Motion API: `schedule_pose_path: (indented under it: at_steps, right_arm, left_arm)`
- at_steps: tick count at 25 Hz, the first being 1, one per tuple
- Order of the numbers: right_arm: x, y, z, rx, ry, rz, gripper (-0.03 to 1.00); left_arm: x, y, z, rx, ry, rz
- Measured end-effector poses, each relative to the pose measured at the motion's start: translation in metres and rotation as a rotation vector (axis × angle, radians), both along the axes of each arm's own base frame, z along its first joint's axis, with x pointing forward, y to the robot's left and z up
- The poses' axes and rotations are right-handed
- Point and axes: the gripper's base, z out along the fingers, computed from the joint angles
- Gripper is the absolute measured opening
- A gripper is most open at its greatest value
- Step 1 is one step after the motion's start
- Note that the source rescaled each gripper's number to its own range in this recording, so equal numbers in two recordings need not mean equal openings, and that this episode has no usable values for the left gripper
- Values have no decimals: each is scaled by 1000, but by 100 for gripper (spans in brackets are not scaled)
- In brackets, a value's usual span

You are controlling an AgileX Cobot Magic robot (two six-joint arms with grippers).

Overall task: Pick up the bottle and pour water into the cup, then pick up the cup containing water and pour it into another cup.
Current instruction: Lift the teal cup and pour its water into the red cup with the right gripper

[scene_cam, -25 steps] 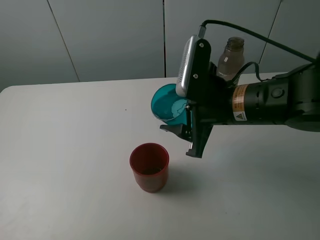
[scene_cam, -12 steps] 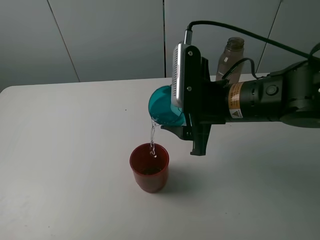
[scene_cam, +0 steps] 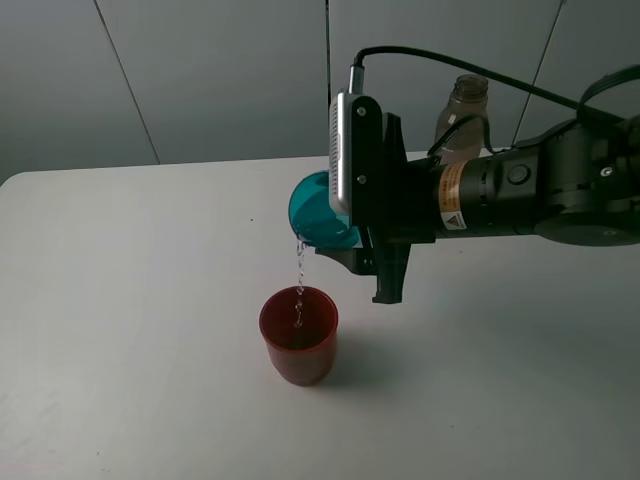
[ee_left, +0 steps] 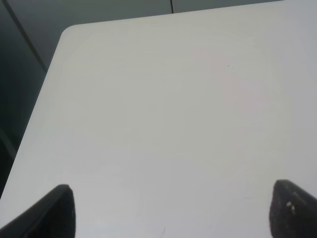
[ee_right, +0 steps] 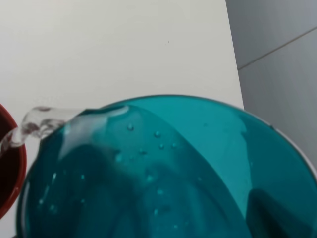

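Observation:
My right gripper is shut on the teal-blue cup and holds it tipped on its side above the dark red cup. A thin stream of water falls from the teal cup's rim into the red cup. The right wrist view is filled by the teal cup, with water leaving its lip towards the red cup's rim. The grey-brown bottle stands upright behind the right arm, partly hidden. My left gripper is open over bare table, with nothing between its fingertips.
The white table spreads left and front of the red cup. Its far edge meets a grey panelled wall. The right arm's body stretches over the table's right side.
The right gripper has tipped the teal cup further and shifted slightly left. Water that stayed in the cup a second ago now streams into the red cup.

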Motion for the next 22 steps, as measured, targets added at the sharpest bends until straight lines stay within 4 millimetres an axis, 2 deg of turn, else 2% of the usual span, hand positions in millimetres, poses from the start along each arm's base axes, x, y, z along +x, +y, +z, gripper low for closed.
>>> schedule_pose_path:
  at_steps: [22]
  right_arm:
    - [1,-4,-4,-158,-124,84,6]
  left_arm:
    - [0,0,0,0,0,0]
